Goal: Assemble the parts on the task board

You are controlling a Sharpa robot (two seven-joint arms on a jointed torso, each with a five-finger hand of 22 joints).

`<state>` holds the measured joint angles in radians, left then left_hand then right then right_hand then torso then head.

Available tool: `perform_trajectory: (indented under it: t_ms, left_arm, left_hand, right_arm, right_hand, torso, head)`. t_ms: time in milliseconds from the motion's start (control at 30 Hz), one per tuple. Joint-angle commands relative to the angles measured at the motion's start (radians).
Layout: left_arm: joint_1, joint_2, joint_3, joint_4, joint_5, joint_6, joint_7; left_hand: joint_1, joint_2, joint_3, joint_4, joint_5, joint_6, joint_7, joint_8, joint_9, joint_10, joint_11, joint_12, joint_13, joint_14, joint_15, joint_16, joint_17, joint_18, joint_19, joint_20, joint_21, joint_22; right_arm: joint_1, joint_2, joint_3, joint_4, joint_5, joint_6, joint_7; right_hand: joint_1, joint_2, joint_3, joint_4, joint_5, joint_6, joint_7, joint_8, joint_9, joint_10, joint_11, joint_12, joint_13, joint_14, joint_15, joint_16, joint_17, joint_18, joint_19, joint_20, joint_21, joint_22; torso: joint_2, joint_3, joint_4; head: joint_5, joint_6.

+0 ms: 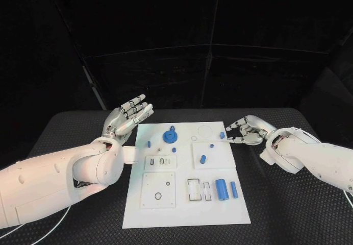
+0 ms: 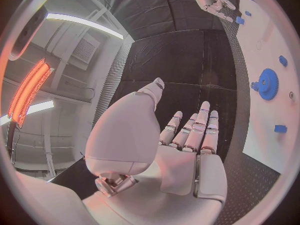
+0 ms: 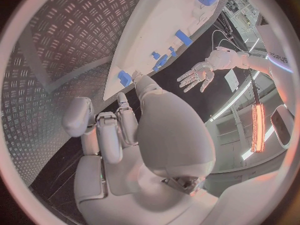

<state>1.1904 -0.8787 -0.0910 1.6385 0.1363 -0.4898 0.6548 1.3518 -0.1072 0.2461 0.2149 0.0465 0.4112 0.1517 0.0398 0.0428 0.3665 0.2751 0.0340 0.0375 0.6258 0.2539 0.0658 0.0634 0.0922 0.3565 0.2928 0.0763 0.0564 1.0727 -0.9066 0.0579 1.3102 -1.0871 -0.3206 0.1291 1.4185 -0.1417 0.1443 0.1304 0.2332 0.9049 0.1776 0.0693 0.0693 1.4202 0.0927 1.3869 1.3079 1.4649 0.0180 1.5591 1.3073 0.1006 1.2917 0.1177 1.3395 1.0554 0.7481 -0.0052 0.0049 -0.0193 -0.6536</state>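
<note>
Several parts: small blue pieces are spread over the task board (image 1: 184,204), none in either hand; the assembly looks barely begun.
Task board: white plate lying flat in the middle of the black table (image 1: 66,132), between the two arms.
Gear (image 1: 170,136): blue, toothed, at the far left of the board, with a small blue peg (image 1: 148,144) just behind it on the far side.
Cylinder (image 1: 221,190): the largest blue piece, lying at the near right of the board beside a thinner blue bar (image 1: 234,189) and some empty slots.
Far-right piece (image 1: 221,135): a small blue part at the board's far right edge, nearest the right hand.
Right hand (image 1: 248,131): just off the far right edge of the board, fingers curled loosely inward toward that small piece, holding nothing; I can't tell whether a fingertip touches the board.
Left hand (image 1: 129,116): raised beyond the board's far left corner, palm flat and fingers spread straight, nothing in it.
Risk: the right hand's fingers come at the little edge piece from the side, so a slightly low or off-line reach could flick it off the board.
Risk, board: nothing steadies the plate, so a sideways push might slide it and shift the loose parts.
</note>
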Motion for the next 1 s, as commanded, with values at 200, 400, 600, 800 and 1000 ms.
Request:
perform_trajectory:
  t_ms: [200,400,600,800,1000]
  left_arm:
    - [0.001,0.002,0.001,-0.002,-0.008,0.014,0.005]
    - [0.001,0.002,0.001,-0.004,-0.008,0.013,0.005]
    - [0.001,0.001,0.001,-0.004,-0.008,0.014,0.005]
    - [0.001,0.002,0.001,-0.005,-0.008,0.015,0.004]
    - [0.001,0.003,0.001,-0.006,-0.008,0.014,0.0]
  left_hand:
    - [0.002,0.012,0.001,-0.009,0.003,0.006,0.147,0.003,0.0,0.01,0.0,0.004,0.001,0.007,0.0,0.005,0.002,0.013,0.001,-0.002,0.006,-0.001]
    - [0.002,0.012,0.001,-0.009,0.003,0.006,0.147,0.003,0.0,0.01,0.0,0.004,0.001,0.007,0.0,0.005,0.002,0.013,0.001,-0.002,0.006,-0.001]
    - [0.002,0.012,0.001,-0.009,0.003,0.006,0.147,0.003,0.0,0.01,0.0,0.004,0.001,0.007,0.0,0.005,0.002,0.013,0.001,-0.002,0.006,-0.001]
    - [0.002,0.012,0.001,-0.009,0.003,0.006,0.147,0.003,0.0,0.01,0.0,0.004,0.001,0.007,0.0,0.005,0.002,0.013,0.001,-0.002,0.006,-0.001]
    - [0.002,0.013,0.001,-0.011,0.003,0.005,0.147,0.003,0.0,0.01,0.0,0.004,0.001,0.008,0.0,0.005,0.002,0.013,0.001,-0.002,0.007,-0.001]
  right_arm:
    - [-0.005,0.022,0.0,-0.023,-0.02,-0.02,0.012]
    - [-0.006,0.039,0.001,-0.043,0.001,-0.041,0.006]
    - [-0.006,0.054,0.001,-0.05,0.006,-0.045,0.002]
    - [-0.006,0.066,0.001,-0.058,0.008,-0.043,0.002]
    - [-0.006,0.076,0.001,-0.063,0.012,-0.033,0.004]
  right_hand:
    - [-0.002,0.021,-0.009,0.003,0.0,0.007,-0.002,0.003,0.001,0.0,-0.004,0.003,0.066,0.096,-0.005,-0.003,0.223,0.0,0.001,0.003,0.001,0.007]
    - [-0.005,0.028,-0.012,0.005,0.004,0.01,-0.002,0.004,0.002,0.006,-0.005,0.01,0.073,0.098,-0.005,-0.001,0.229,-0.001,0.005,0.002,0.004,0.013]
    - [-0.008,0.034,-0.013,0.006,0.004,0.013,-0.003,0.005,0.002,0.009,-0.005,0.013,0.075,0.098,-0.005,0.0,0.232,-0.002,0.007,0.002,0.006,0.017]
    - [-0.01,0.045,-0.014,0.006,0.001,0.023,-0.005,0.009,0.004,0.014,-0.007,0.018,0.08,0.099,-0.006,0.001,0.235,-0.002,0.01,0.001,0.008,0.02]
    - [-0.011,0.053,-0.016,0.004,0.001,0.04,-0.008,0.016,0.006,0.019,-0.01,0.024,0.086,0.1,-0.009,0.002,0.236,-0.003,0.012,0.0,0.01,0.023]
  torso:
    - [0.0,-0.0013,0.0026]
    - [0.001,-0.0011,0.0018]
    - [0.001,-0.0005,0.0007]
    - [0.0,-0.0003,0.0007]
    - [0.0,-0.0002,0.0007]
  head:
    - [-0.003,0.0]
    - [0.002,-0.004]
    - [0.004,-0.007]
    - [0.005,-0.01]
    - [0.005,-0.01]
